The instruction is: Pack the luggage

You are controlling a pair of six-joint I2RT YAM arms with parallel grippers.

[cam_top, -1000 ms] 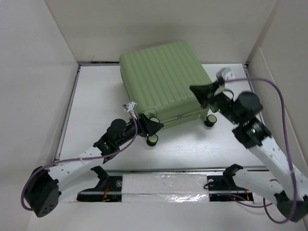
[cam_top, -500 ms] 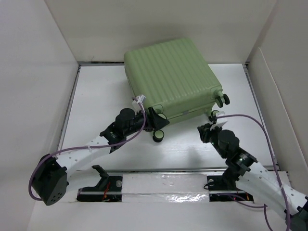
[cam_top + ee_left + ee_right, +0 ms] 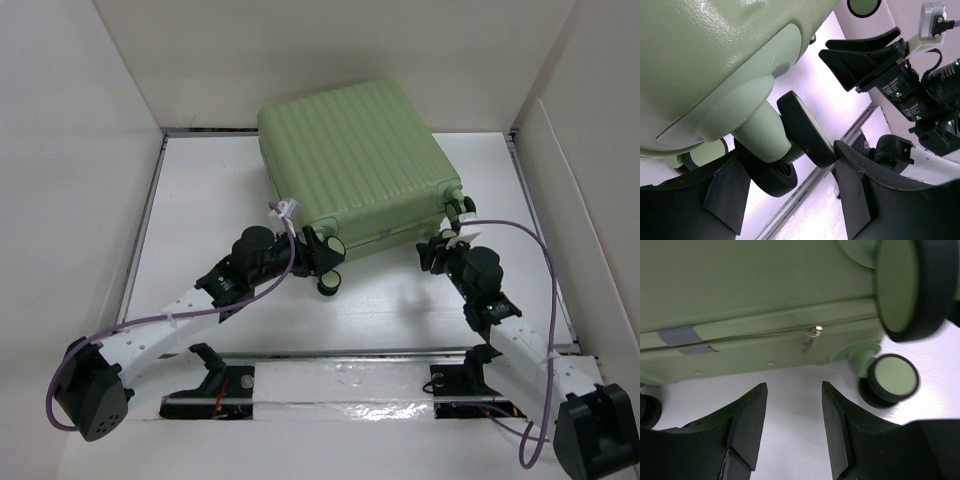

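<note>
The luggage (image 3: 352,167) lies closed at the surface's (image 3: 200,200) far middle. The left end effector (image 3: 322,257), jaws apart, straddles a wheel (image 3: 802,131); the right end effector (image 3: 437,250) hovers open, empty. Wheels may roll, skidding the case.

Left end effector (image 3: 790,195) straddles luggage (image 3: 705,65) wheel (image 3: 802,130); fingers apart.

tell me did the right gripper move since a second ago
Yes. In the top view the right gripper has come down from beside the luggage toward the near table edge, and now sits at the wheeled end.
</note>
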